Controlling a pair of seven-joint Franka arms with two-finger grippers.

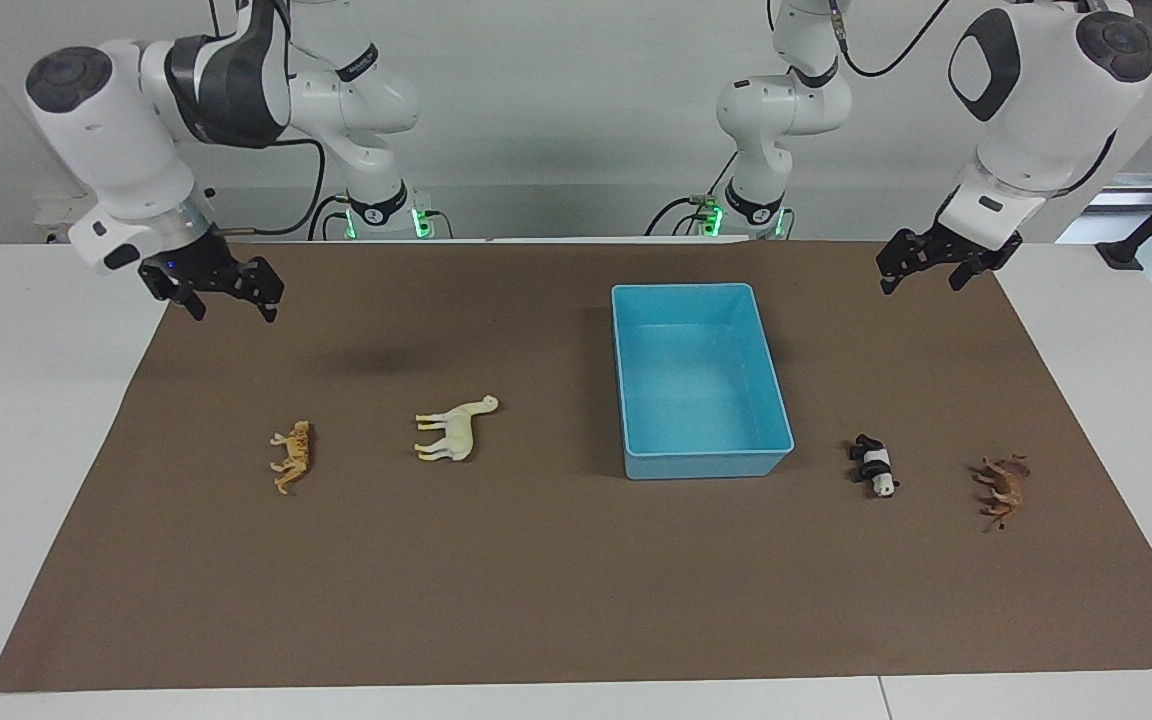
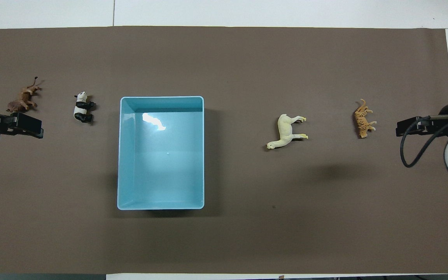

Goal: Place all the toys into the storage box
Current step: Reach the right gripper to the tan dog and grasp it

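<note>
The light blue storage box (image 1: 681,289) stands empty on the brown mat; it also shows in the overhead view (image 2: 161,97). Four toys lie on their sides on the mat. The orange tiger (image 1: 293,456) (image 2: 364,118) and the cream-white horse (image 1: 454,428) (image 2: 288,131) lie toward the right arm's end. The panda (image 1: 874,465) (image 2: 82,107) and the brown animal (image 1: 1003,488) (image 2: 23,99) lie toward the left arm's end. My right gripper (image 1: 234,308) (image 2: 407,127) hangs open and empty above its end of the mat. My left gripper (image 1: 921,283) (image 2: 29,128) hangs open and empty above its own end.
The brown mat (image 1: 536,580) covers most of the white table (image 1: 26,450). A black cable (image 2: 414,151) loops from the right arm's wrist. Both arm bases stand at the robots' edge of the table.
</note>
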